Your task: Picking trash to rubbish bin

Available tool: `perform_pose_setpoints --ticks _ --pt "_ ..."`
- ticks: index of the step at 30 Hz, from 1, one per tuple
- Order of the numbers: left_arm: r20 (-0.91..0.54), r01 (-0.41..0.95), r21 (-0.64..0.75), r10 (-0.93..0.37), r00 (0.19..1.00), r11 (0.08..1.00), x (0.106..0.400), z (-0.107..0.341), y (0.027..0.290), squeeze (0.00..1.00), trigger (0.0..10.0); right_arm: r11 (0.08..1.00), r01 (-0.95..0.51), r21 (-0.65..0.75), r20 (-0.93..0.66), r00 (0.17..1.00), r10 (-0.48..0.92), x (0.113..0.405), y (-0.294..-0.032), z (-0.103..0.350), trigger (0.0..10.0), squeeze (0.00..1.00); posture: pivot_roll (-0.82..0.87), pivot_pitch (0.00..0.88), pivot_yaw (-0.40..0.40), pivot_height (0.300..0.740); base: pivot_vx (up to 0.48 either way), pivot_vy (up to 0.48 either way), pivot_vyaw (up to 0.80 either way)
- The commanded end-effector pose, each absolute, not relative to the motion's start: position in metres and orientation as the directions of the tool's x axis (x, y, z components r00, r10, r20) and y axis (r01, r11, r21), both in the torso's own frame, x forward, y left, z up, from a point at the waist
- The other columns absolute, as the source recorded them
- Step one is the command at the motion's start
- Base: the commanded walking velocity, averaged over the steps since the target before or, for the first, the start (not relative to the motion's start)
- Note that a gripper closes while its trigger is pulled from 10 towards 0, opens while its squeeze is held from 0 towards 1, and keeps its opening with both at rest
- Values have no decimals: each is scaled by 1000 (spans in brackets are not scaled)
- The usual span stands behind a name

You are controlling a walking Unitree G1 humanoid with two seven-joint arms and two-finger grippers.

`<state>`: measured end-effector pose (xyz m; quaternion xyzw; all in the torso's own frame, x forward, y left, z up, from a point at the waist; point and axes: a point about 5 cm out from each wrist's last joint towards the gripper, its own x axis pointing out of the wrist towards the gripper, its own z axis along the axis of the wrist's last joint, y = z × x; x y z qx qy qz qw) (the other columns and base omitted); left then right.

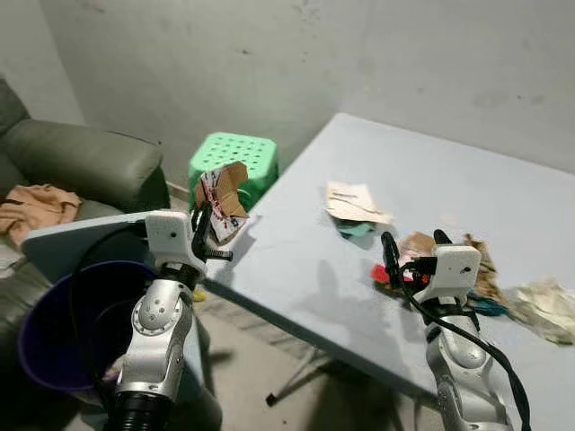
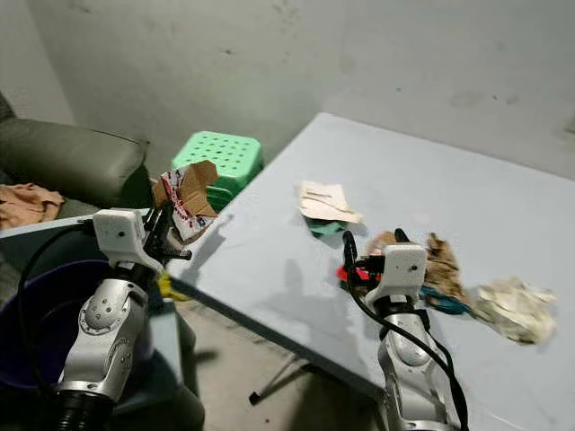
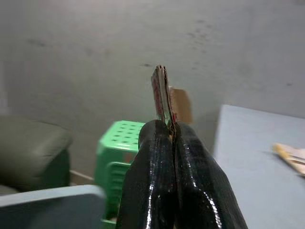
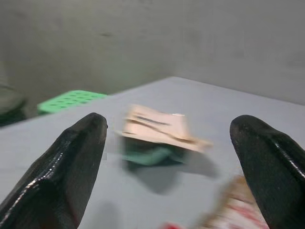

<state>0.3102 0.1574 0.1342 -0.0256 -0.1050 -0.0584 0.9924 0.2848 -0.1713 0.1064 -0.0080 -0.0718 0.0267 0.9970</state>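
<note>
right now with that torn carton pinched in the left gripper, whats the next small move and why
Probably swing the left gripper back and down toward the purple bin. Its fingers are shut on the torn cardboard carton, which hangs past the table edge in front of the green stool, not over the bin's mouth. The right gripper is open over the table litter.

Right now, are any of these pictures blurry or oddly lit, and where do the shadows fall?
Left eye view: dim, even room light; the left gripper and its flattened carton cast a soft shadow on the table. Right wrist view: the paper scrap and green stool look smeared and soft. Left wrist view: the fingers show glossy highlights; the background is hazy.
</note>
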Motion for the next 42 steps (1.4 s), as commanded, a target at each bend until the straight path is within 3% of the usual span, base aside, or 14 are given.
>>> perform_pose_setpoints --ticks 1,5,19,26,33,38,42 --pt "208 122 -43 -111 972 992 312 135 156 0 10000 999 -43 -24 127 991 46 284 -175 103 10000 0 50 0 -56 740 0 409 0" --pt "206 121 -37 -111 972 992 312 135 156 0 10000 998 -46 -31 123 991 50 283 -174 102 10000 0 50 0 -56 740 0 408 0" --pt "206 119 -25 -112 972 993 311 135 154 0 10000 997 -71 -39 113 991 75 282 -173 101 10000 0 55 0 -58 740 0 0 0" --pt "200 116 -19 -110 974 993 311 134 154 0 10000 996 -78 -41 107 991 82 282 -172 100 10000 0 56 0 -56 740 0 0 800" --pt "153 148 -46 -139 978 988 308 125 136 0 10000 998 -49 -30 104 993 52 280 -179 101 10000 0 34 0 -43 740 0 0 766" --pt "117 146 -15 -143 983 989 310 122 135 0 10000 998 -41 40 118 992 36 274 -180 100 10000 0 28 0 -42 740 0 0 91" --pt "118 126 -40 -120 986 991 311 123 143 0 10000 999 -49 15 108 993 47 274 -180 100 10000 0 30 0 -47 740 0 0 0"
